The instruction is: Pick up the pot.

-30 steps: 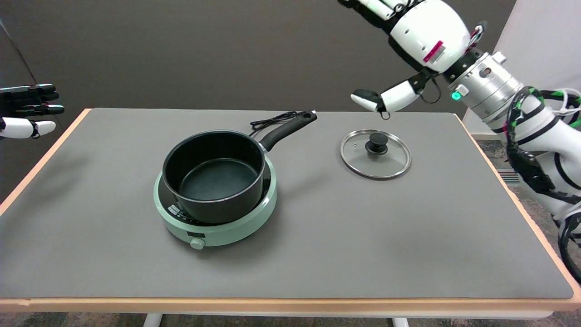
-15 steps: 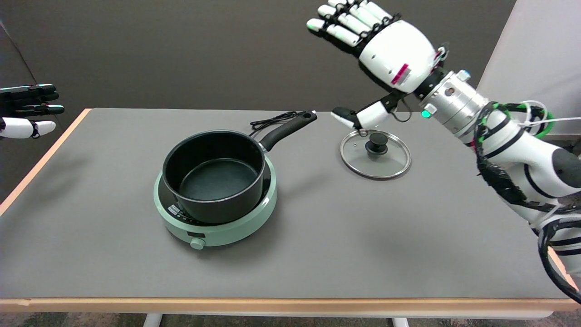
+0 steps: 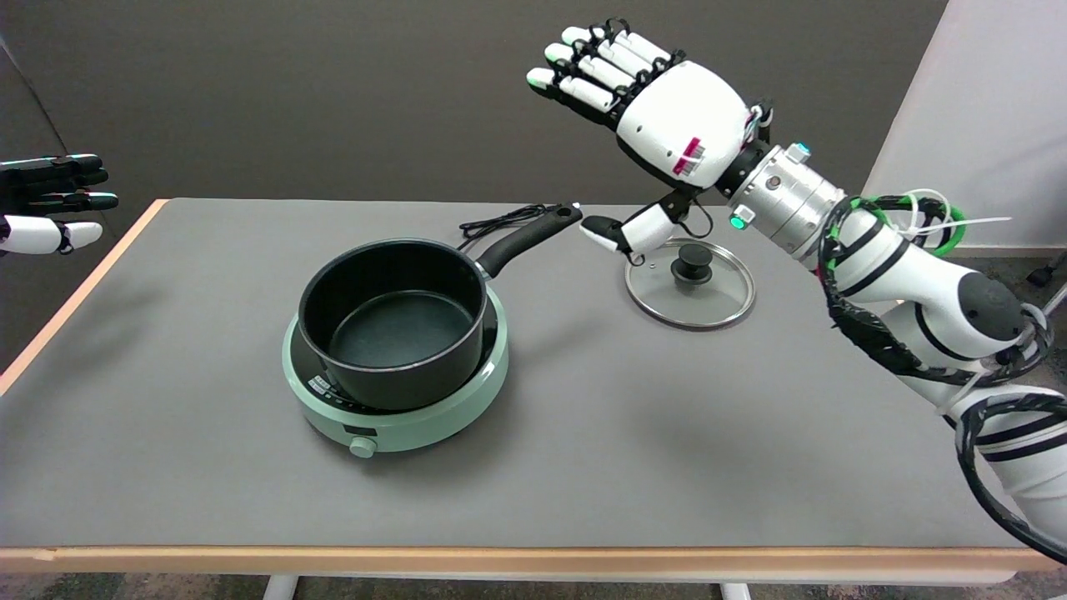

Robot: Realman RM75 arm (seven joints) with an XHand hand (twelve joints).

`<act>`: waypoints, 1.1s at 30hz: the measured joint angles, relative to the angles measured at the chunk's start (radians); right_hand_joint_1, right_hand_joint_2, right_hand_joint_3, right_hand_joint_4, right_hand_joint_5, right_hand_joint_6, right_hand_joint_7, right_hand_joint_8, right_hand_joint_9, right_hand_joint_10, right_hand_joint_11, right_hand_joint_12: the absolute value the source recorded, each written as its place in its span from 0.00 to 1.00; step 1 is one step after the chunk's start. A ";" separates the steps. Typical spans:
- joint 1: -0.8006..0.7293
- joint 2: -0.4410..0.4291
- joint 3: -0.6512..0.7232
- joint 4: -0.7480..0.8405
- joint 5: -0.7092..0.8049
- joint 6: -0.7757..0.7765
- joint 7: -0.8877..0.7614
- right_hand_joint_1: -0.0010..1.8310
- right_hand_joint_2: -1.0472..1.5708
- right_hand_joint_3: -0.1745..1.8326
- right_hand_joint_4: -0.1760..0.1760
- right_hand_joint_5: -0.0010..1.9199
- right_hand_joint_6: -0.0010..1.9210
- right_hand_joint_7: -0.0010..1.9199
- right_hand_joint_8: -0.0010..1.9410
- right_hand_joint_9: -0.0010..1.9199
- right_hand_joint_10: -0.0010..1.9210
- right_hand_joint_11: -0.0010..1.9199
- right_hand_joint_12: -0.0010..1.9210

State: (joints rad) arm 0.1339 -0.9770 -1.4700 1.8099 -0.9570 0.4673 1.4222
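One pot [image 3: 393, 325] [image 3: 400, 400] on cooker | robot hand [image 3: 658, 125] empty, fingers spread, above-right of handle [image 3: 527, 239]

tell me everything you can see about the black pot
The black round pot looks like dark non-stick metal, with a thin bright rim and one long black handle that ends in a hanging hole. It is empty and uncovered, and sits upright on the round mint-green electric hotplate, left of the table's middle. The handle points to the far right, above a coiled black cord. Nothing else touches it: the white right hand hovers open in the air beyond the handle's tip.
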 measured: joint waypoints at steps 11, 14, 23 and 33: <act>0.020 -0.005 -0.031 -0.014 -0.023 -0.015 -0.008 0.44 0.55 0.54 0.43 0.07 0.10 0.05 0.09 0.02 0.06 0.02 0.24; 0.022 -0.006 -0.033 -0.016 -0.026 -0.019 -0.009 0.44 0.55 0.54 0.36 0.06 0.10 0.05 0.09 0.02 0.06 0.03 0.23; 0.026 -0.009 -0.036 -0.020 -0.034 -0.033 -0.010 0.37 0.55 0.51 0.18 0.04 0.08 0.03 0.07 0.00 0.08 0.02 0.22; 0.026 -0.009 -0.037 -0.022 -0.037 -0.050 -0.008 0.37 0.55 0.51 0.05 0.03 0.09 0.02 0.04 0.02 0.04 0.01 0.20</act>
State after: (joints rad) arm 0.1600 -0.9865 -1.5066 1.7883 -0.9940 0.4175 1.4145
